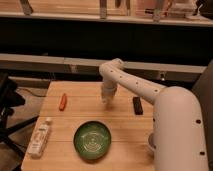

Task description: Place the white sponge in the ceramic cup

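My gripper [106,100] hangs at the middle of the wooden table [65,120], pointing down, a short way above the surface. It is shut on a small off-white block, the white sponge [106,96], which shows as a pale lump at its tip. The ceramic cup [150,143] is only a pale rim at the table's right edge, mostly hidden behind my arm's white body. It lies to the right of the gripper and nearer the front.
A green bowl [92,140] sits front centre, below the gripper. A black bar [137,105] lies just right of the gripper and a red object [63,101] to its left. A long white bottle [40,138] lies at the front left corner.
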Motion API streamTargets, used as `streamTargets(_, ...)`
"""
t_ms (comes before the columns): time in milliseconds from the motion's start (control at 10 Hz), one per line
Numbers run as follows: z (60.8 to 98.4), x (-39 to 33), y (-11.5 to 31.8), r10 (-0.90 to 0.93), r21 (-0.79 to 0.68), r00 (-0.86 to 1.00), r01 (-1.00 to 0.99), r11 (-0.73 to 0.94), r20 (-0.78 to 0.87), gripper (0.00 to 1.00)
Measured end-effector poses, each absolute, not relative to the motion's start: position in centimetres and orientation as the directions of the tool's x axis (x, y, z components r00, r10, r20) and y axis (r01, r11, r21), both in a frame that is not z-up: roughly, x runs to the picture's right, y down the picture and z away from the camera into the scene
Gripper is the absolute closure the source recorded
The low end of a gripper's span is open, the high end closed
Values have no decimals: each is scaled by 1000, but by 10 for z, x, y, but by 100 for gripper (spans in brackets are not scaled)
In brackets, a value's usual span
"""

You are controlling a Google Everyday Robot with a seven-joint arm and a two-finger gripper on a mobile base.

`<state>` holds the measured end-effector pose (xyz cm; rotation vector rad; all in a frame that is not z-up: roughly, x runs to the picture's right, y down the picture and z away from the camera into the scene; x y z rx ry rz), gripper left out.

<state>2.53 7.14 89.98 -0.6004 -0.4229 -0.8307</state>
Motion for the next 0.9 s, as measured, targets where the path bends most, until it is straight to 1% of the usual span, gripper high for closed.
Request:
streamTargets(200,892,28,72,-553,-326,614,780,534,564,98)
streamTargets(500,867,57,64,-532,-342,640,758,556,554,98)
streamTargets(900,857,67,70,-510,-348,661,737,579,550,98)
